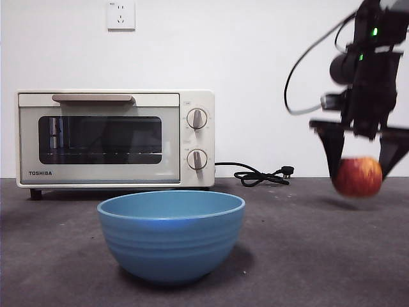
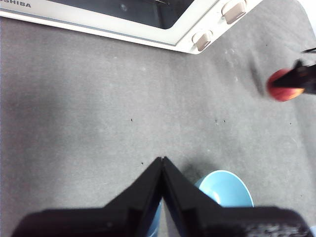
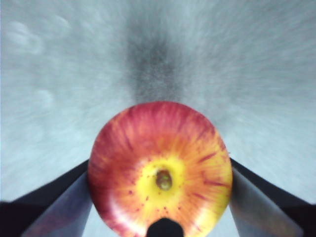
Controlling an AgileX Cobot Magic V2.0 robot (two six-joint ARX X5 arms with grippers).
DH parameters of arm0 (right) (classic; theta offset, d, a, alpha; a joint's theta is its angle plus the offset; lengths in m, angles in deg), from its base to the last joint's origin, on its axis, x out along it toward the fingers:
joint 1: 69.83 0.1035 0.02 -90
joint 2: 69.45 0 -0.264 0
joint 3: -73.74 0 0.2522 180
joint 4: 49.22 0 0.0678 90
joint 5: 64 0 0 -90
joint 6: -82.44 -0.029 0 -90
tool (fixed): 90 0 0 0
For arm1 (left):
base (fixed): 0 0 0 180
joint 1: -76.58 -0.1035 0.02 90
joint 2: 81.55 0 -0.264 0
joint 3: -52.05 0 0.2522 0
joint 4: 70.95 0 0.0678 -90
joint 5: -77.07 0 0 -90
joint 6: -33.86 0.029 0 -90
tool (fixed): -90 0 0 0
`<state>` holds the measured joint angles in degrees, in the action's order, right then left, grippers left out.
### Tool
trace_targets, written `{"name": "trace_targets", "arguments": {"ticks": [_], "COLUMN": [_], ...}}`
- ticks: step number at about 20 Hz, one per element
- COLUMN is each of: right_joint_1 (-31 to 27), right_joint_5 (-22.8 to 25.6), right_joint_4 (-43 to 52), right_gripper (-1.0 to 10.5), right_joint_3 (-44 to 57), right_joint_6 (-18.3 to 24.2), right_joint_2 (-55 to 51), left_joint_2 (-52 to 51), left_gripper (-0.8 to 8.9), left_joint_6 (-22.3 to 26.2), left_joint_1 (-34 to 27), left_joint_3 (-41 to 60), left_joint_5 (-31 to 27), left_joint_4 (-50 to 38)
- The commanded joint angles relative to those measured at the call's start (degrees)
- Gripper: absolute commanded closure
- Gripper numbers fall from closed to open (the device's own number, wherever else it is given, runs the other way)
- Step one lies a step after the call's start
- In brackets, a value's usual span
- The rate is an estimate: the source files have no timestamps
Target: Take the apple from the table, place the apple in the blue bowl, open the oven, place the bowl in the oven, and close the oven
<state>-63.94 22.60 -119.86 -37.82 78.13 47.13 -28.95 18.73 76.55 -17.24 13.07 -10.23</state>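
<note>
Your right gripper (image 1: 359,167) jaws clamp apple (image 1: 358,177) just above tabletop (image 1: 307,243), right of blue bowl (image 1: 171,233). Left gripper (image 2: 162,160) jaws closed, empty.

A staged test bench here, more robot lab than lived-in kitchen; the flat, dark grey speckled table (image 1: 307,256) runs edge to edge, backed by a bare white wall (image 1: 268,57) carrying 1 white wall socket (image 1: 121,15); a cream-white boxy Toshiba toaster oven (image 1: 115,139) with 2 knobs sits against that wall, its black cord (image 1: 262,174) lying unplugged on the surface; a glossy mid-blue ridged bowl (image 1: 171,234) stands alone out front; a black robot arm (image 1: 370,70) with green indicator lights and looping cable hangs over the right side.
</note>
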Motion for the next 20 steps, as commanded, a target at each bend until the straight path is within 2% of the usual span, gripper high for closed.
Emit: {"name": "trace_targets", "arguments": {"ticks": [1,5,9,15,20], "right_joint_1": [1.9,8.0,18.9,34.5,42.3], "right_joint_5": [-0.2,-0.2,-0.2,-2.6,-4.6], "right_joint_4": [-1.7,-4.9,-9.5,-3.6,1.4], "right_gripper": [9.6,9.6,9.6,9.6,9.6], "right_joint_3": [-1.3,-1.3,-1.0,5.6,11.9], "right_joint_6": [0.9,0.9,1.7,0.7,-2.2], "right_joint_2": [-6.9,-12.2,-12.6,-12.6,-12.6], "left_joint_2": [-0.1,-0.1,-0.1,-0.1,-0.1], "left_gripper": [8.19,8.19,8.19,8.19,8.19], "left_joint_6": [0.8,0.8,1.2,1.2,1.2], "left_joint_1": [0.1,0.1,0.2,0.2,2.1], "left_joint_3": [-0.2,-0.2,-0.2,-0.2,-0.2], "left_joint_5": [0.0,0.0,0.0,-0.1,-0.2], "left_joint_4": [0.1,0.1,0.2,0.2,0.1]}}
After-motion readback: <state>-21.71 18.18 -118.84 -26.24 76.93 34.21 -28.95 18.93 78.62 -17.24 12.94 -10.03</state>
